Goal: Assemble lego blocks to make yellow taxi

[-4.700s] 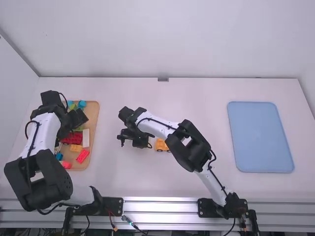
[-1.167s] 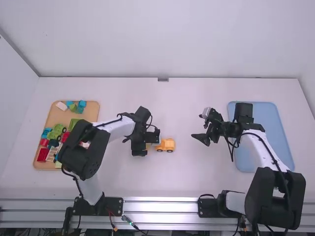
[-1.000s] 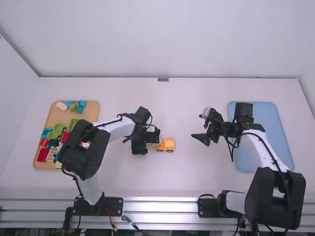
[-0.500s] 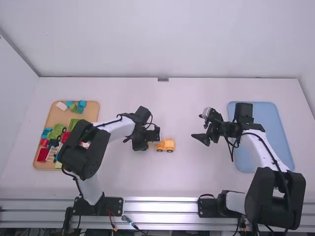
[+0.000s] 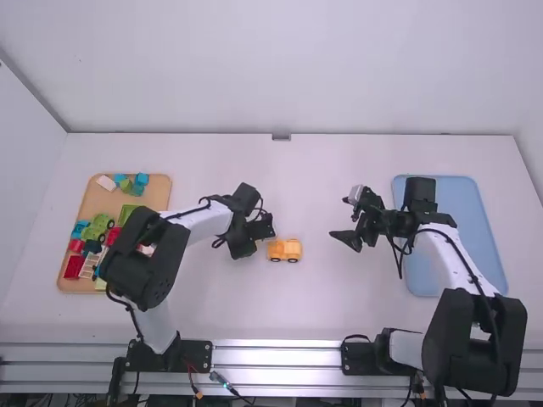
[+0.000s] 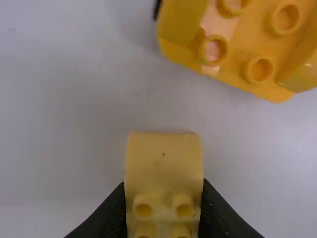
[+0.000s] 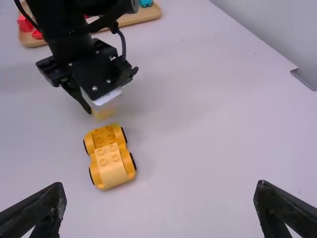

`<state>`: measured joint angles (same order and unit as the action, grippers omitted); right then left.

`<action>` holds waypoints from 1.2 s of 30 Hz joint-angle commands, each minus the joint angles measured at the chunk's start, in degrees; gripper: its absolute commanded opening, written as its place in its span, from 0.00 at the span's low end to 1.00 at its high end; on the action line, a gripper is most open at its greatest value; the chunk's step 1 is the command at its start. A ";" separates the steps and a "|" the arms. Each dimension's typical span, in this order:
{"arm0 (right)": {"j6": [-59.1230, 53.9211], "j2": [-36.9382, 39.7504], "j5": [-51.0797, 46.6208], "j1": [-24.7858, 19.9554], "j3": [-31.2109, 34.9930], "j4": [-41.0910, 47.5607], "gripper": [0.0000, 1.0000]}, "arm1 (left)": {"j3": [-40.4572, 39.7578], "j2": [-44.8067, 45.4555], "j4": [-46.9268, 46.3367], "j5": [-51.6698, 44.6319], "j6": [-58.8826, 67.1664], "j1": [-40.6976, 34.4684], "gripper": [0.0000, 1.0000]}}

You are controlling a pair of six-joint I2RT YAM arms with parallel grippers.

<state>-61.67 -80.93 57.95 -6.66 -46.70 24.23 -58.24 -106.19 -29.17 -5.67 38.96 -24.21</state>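
Note:
The yellow-orange wheeled car base stands on the table; in the right wrist view the car base carries a light yellow block at one end. My left gripper is just left of the car. In the left wrist view my left gripper is shut on a pale yellow curved block, apart from the car base. My right gripper stands off to the car's right; its wrist view shows the right gripper with fingers wide open and nothing between them.
At the left lies a wooden tray of mixed bricks, including a green wheeled piece and a red brick. A blue tray lies under and beyond the right arm.
Since the oldest frame, the left arm has come from the brick tray to the car and the right arm has withdrawn rightward. In the last half second my left gripper has turned slightly.

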 commanded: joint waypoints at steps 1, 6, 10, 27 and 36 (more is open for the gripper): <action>-0.13 1.11 1.77 -0.07 0.50 0.20 0.99 | 0.44 -0.85 -0.33 5.09 -14.53 0.09 0.02; -0.28 1.11 2.29 -0.07 0.50 -0.17 0.99 | 0.44 -0.85 1.31 9.88 -44.59 0.11 0.02; -0.28 1.11 2.73 -0.07 0.50 -0.20 0.99 | 0.44 -0.85 3.02 7.56 -70.88 0.20 0.05; -0.31 1.11 3.74 -0.07 0.50 -0.20 0.99 | 0.46 -0.85 -7.65 -0.96 -145.04 -0.13 0.03; -0.28 1.09 3.74 -0.07 0.50 -0.22 0.99 | 0.46 -0.85 -3.32 2.95 -152.61 -0.17 0.03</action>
<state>-61.87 -80.93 60.53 -6.66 -46.70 23.94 -58.50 -106.17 -32.10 -5.06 -107.04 -24.23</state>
